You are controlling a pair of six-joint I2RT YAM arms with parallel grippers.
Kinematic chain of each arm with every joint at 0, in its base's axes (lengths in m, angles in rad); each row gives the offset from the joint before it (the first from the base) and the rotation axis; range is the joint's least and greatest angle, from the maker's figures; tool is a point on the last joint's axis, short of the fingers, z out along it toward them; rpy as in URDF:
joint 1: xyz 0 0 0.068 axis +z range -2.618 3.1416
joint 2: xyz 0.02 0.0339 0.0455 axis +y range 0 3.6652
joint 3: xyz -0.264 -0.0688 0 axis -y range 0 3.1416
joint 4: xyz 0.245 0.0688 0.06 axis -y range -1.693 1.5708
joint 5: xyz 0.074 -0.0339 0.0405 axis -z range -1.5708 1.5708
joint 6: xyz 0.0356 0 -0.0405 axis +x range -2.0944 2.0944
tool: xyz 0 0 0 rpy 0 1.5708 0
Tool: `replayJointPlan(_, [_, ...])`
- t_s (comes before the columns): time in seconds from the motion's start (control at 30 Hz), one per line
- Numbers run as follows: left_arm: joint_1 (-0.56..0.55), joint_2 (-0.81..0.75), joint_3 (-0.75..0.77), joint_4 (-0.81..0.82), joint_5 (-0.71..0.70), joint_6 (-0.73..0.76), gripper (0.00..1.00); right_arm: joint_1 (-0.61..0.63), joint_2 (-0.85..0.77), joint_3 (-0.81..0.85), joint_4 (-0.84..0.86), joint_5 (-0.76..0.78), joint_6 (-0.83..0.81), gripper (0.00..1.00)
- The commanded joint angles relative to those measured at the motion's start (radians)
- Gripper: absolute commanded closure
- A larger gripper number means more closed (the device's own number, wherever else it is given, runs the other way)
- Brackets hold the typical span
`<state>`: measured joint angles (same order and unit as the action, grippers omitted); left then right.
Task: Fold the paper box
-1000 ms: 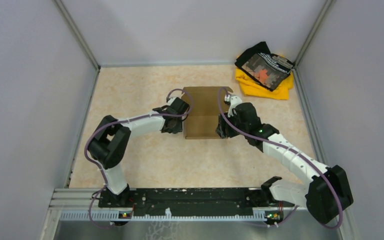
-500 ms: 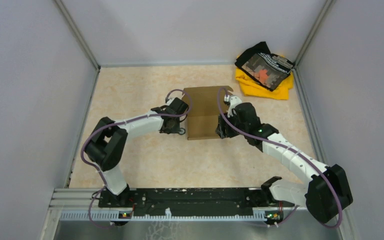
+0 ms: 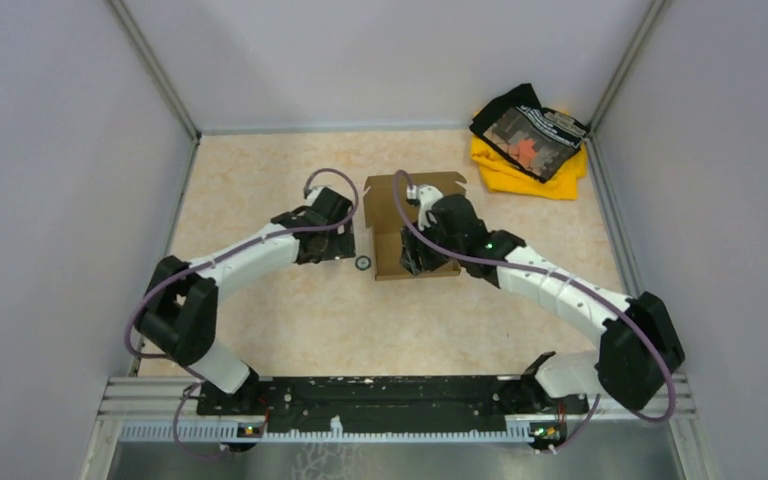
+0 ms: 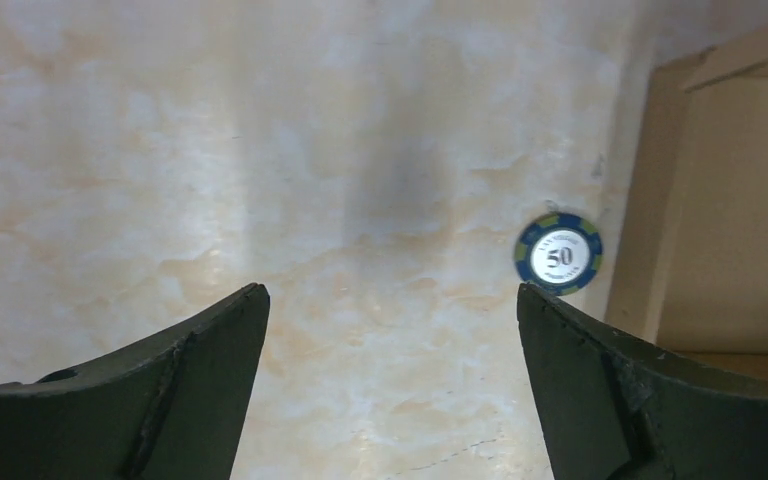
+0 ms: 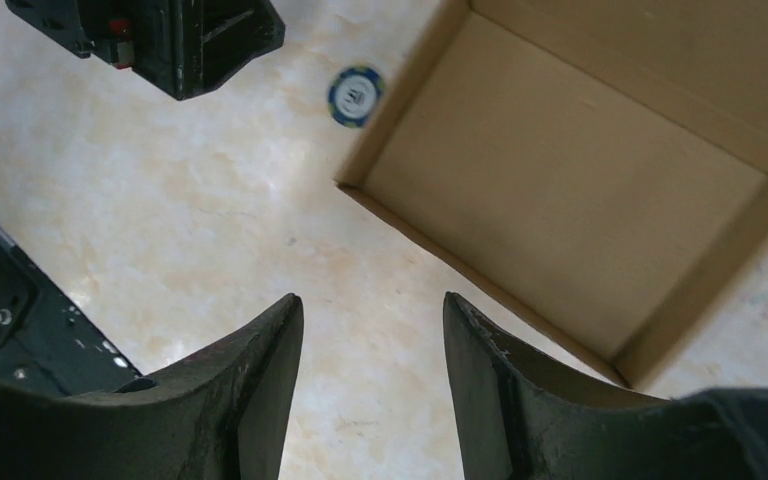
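Pale grey walls (image 3: 60, 150) enclose a beige marbled tabletop (image 3: 260, 180) on three sides. Aluminium posts (image 3: 155, 65) mark the far corners; the light is soft and even.

lt bright, even | shdws soft | wrist cams slightly blurry

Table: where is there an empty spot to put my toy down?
Biggest bare patch on the table: near, between both arms, in front of the paper box. Another lies far left, between the back wall, the left arm and the box. Crowded: the middle, where box, poker chip and right arm sit close, and the far right corner with the cloth pile.
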<state>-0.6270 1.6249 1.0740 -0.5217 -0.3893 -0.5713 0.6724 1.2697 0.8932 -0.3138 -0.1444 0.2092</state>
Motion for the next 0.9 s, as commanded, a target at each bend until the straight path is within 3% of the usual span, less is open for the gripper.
replayJointPlan(0.0, [0.081,-0.140,-0.072,-0.022,0.008,-0.024,0.01,0.069,0.102,0.132,0.030,-0.012,0.009,0.47])
replayJointPlan(0.2, [0.153,-0.303,-0.160,0.017,0.069,-0.018,0.01,0.108,0.263,0.260,-0.039,0.072,0.017,0.52])
replayJointPlan(0.43, [0.162,-0.338,-0.202,0.062,0.121,-0.010,0.01,0.089,0.436,0.319,-0.016,0.230,0.004,0.56])
replayJointPlan(0.6, [0.168,-0.353,-0.233,0.102,0.144,0.002,0.01,0.080,0.430,0.216,0.110,0.358,0.018,0.56])
replayJointPlan(0.87, [0.193,-0.364,-0.244,0.121,0.153,0.023,0.01,0.014,0.511,0.199,0.260,0.414,0.014,0.57])
